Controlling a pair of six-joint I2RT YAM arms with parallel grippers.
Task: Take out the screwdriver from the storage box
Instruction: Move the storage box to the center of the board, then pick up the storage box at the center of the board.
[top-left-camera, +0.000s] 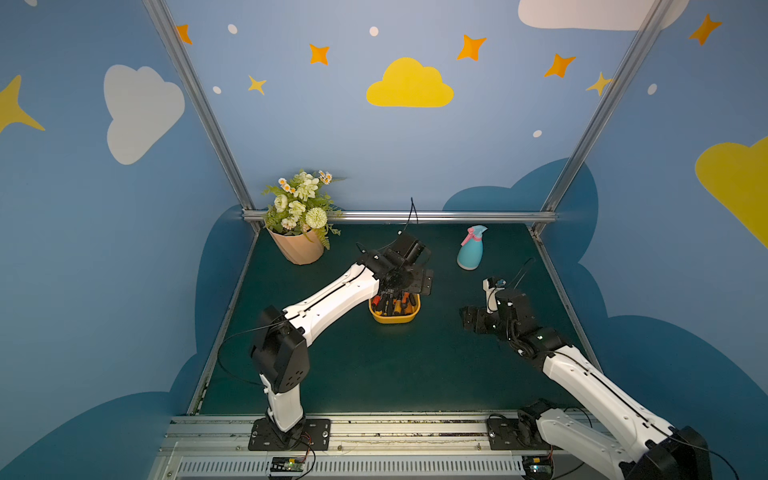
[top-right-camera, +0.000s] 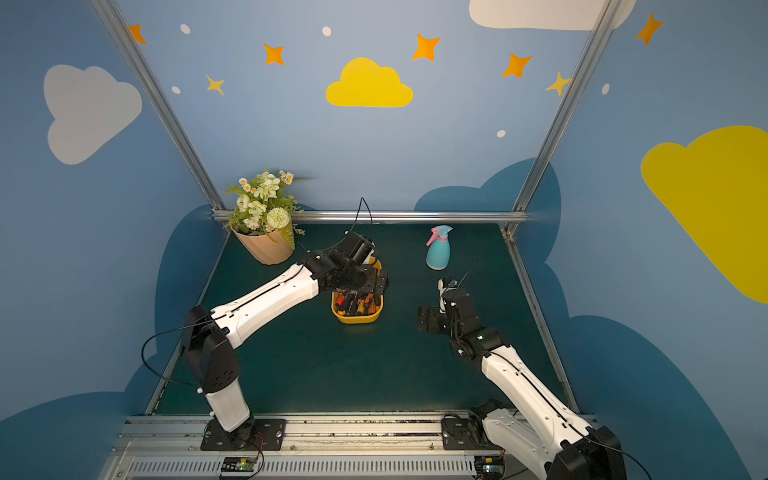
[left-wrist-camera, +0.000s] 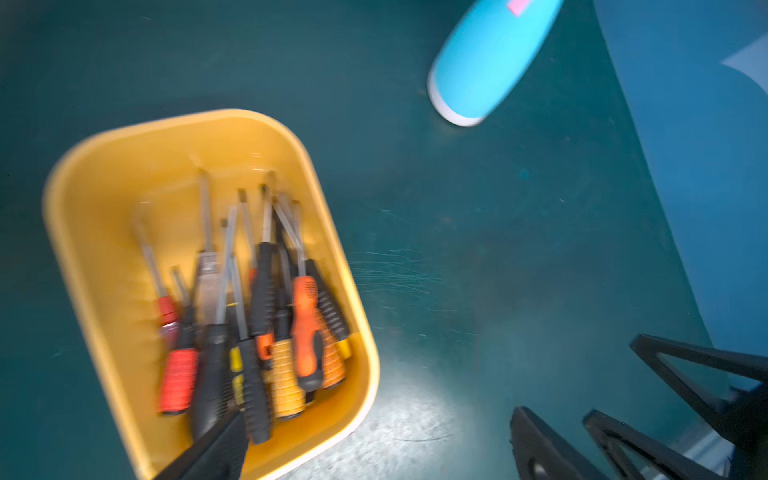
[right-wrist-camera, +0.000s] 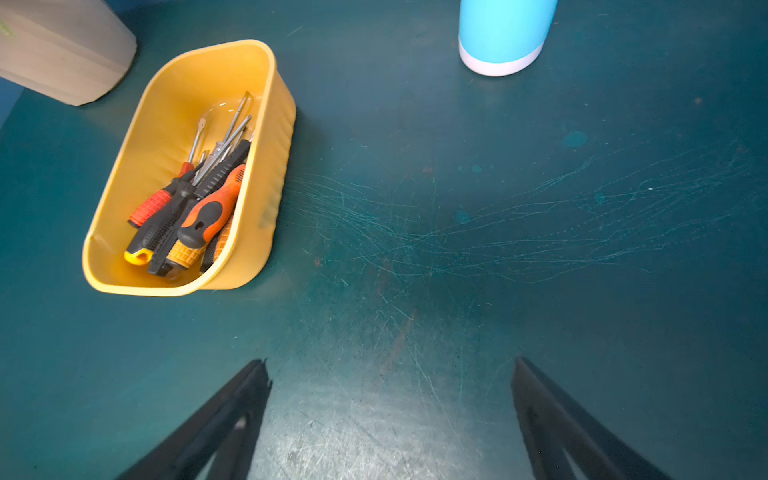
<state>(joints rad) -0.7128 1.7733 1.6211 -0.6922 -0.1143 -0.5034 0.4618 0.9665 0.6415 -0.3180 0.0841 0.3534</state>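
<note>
In both top views the far half of the yellow storage box (top-left-camera: 395, 319) is hidden beneath the left arm's wrist, so only its near wall and a few handles are seen. The left wrist view is smeared by blur. There the screwdrivers (left-wrist-camera: 305, 332) are made out as a heap of red, black, yellow and orange handles, but their tips cannot be told apart. Black triangular parts (left-wrist-camera: 698, 374) are cut off at that view's edge and are the left gripper's fingers. In the right wrist view the peach flowerpot (right-wrist-camera: 62, 45) is clipped by the frame and only the base of the blue spray bottle (right-wrist-camera: 503, 37) is shown.

The left gripper (left-wrist-camera: 374, 453) is seen spread wide, with nothing between its jaws. One finger (left-wrist-camera: 212, 453) is laid across the box rim at the handle end; whether it touches the handles cannot be told. The right gripper (right-wrist-camera: 390, 415) is likewise held wide open and empty over the bare green mat (right-wrist-camera: 415, 249), well apart from the box.

The storage box is set near the middle of the mat, nearer the robot than the flowerpot and spray bottle. The screwdrivers are all lying inside it, piled toward one long wall.

A pink patch (left-wrist-camera: 517, 6) is glimpsed on the spray bottle, too blurred to be read.
</note>
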